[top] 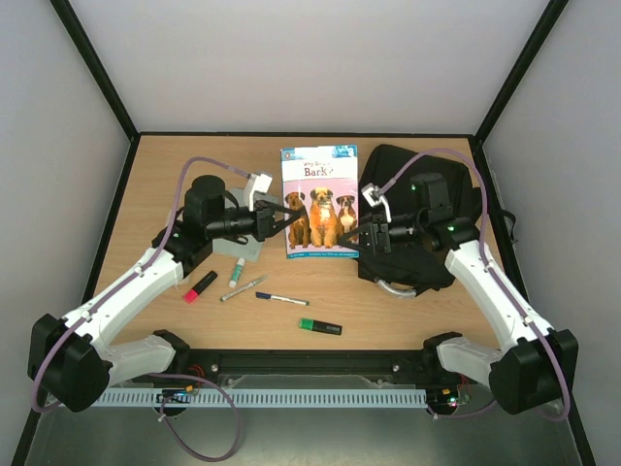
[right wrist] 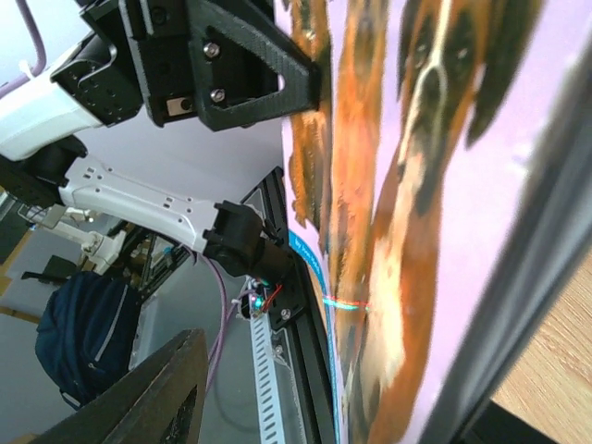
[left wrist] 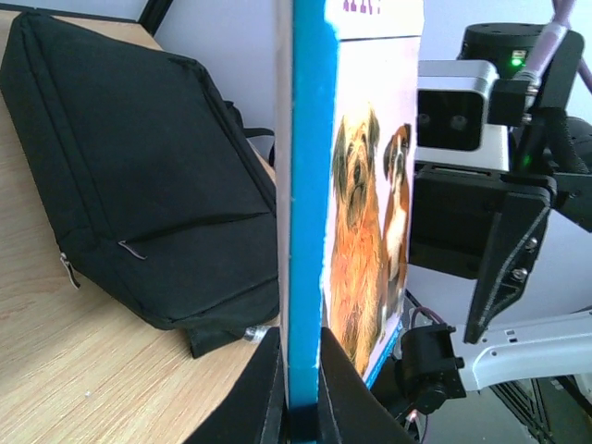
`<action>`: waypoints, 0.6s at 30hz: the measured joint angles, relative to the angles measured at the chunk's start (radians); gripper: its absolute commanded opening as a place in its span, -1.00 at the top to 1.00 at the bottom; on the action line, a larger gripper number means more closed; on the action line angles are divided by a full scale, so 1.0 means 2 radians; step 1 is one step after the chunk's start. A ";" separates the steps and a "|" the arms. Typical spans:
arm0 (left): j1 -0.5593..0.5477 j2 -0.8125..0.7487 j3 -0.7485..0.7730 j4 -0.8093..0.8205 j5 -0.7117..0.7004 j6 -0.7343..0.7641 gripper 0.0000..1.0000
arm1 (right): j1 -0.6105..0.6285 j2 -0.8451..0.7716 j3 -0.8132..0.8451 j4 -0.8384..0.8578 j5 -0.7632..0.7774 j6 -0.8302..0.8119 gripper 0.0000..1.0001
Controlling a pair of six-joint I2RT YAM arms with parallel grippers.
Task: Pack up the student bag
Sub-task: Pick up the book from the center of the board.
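The student bag (top: 390,167) lies flat on the right of the table, a black backpack partly under my right arm; the left wrist view shows the bag (left wrist: 139,176) lying closed. A picture book with dogs on its cover (top: 318,204) is held upright off the table between my arms. My left gripper (top: 288,216) is shut on the book's blue spine edge (left wrist: 305,185). My right gripper (top: 357,233) straddles the book's opposite edge (right wrist: 444,185). Its jaws stand open, with a gap between one finger (right wrist: 139,388) and the cover.
In front of the book lie a red marker (top: 201,285), a green-capped marker (top: 236,271), a silver pen (top: 243,288), a dark blue pen (top: 281,298) and a green highlighter (top: 320,327). A flat grey object (top: 239,249) sits under my left gripper.
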 measured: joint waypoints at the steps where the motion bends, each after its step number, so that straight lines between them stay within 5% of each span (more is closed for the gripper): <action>1: 0.000 0.000 -0.001 0.003 0.002 -0.001 0.95 | 0.000 0.004 0.001 0.001 0.000 0.003 -0.01; 13: -0.002 0.000 -0.004 0.019 0.018 -0.005 0.95 | 0.000 0.050 0.066 0.000 -0.005 0.015 0.21; 18: -0.002 0.000 -0.007 0.021 0.019 -0.005 0.95 | 0.000 0.056 0.071 0.006 0.010 0.040 0.55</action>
